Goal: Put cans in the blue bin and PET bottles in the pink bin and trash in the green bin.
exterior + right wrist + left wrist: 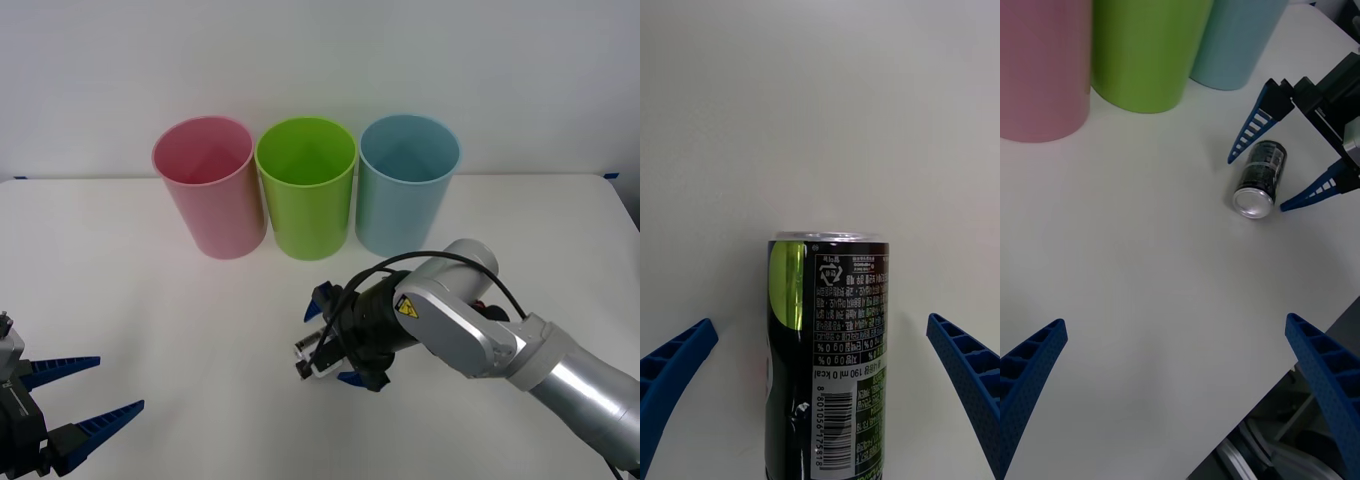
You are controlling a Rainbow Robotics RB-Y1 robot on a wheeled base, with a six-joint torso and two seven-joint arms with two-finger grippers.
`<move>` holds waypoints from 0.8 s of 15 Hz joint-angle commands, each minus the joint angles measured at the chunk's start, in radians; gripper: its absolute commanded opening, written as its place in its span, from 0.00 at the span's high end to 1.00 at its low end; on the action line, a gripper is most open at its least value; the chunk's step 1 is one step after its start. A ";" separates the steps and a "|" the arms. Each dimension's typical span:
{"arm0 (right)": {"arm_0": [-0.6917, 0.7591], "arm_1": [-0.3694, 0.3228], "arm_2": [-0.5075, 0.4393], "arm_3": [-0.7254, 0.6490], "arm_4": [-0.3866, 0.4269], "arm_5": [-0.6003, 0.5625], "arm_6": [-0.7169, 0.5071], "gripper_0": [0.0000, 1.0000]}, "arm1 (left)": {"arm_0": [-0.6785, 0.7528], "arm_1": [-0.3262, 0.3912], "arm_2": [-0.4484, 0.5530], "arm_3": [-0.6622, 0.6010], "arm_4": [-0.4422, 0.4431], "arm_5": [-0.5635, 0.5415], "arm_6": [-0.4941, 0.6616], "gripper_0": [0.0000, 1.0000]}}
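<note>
Count: one can point(1260, 177), three bins, pink bin point(208, 186), green bin point(307, 186), blue bin point(407, 182) | can on its side on the table point(150, 320) before the green bin, between the spread right gripper point(1283, 168) fingers | front view partly hides the can behind the arm | left gripper point(88, 395) spread by the table's near edge, bare table around it.

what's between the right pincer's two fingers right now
The small black-and-lime metal drink can lies on its side between the open right pincer's blue fingers, untouched, per the left wrist view.

High front view, two wrist views, shared can point(827, 352).
</note>
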 commanded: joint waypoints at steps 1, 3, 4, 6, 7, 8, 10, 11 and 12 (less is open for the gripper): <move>0.000 0.010 0.002 0.012 0.015 0.000 0.001 0.13 | 0.000 0.000 0.000 0.000 0.000 0.000 0.000 0.00; -0.003 0.013 0.011 0.012 0.031 0.000 0.008 0.74 | 0.000 0.000 0.000 0.000 0.000 0.000 0.000 0.00; -0.003 0.014 0.011 0.013 0.039 0.000 0.008 0.87 | 0.000 0.000 0.000 0.000 0.000 0.000 0.000 0.00; -0.006 0.016 0.020 0.012 0.051 0.002 0.011 1.00 | 0.000 0.000 0.000 0.000 0.000 0.000 0.000 0.00; -0.007 0.016 0.020 0.012 0.053 0.002 0.015 1.00 | 0.000 0.000 0.000 0.000 0.000 0.000 0.000 0.00; -0.006 0.016 0.020 0.012 0.054 0.003 0.017 1.00 | 0.000 0.000 0.000 0.000 0.000 0.000 0.000 0.00; -0.007 0.016 0.020 0.012 0.051 0.010 0.018 1.00 | 0.000 0.000 0.000 0.000 0.000 0.000 0.000 0.00; -0.006 0.013 0.019 0.012 0.033 0.025 0.018 1.00 | 0.000 0.000 0.000 0.000 0.000 0.000 0.000 0.00; -0.006 0.005 0.020 0.009 0.013 0.042 0.018 1.00 | 0.000 0.000 0.000 0.000 0.000 0.000 0.000 0.00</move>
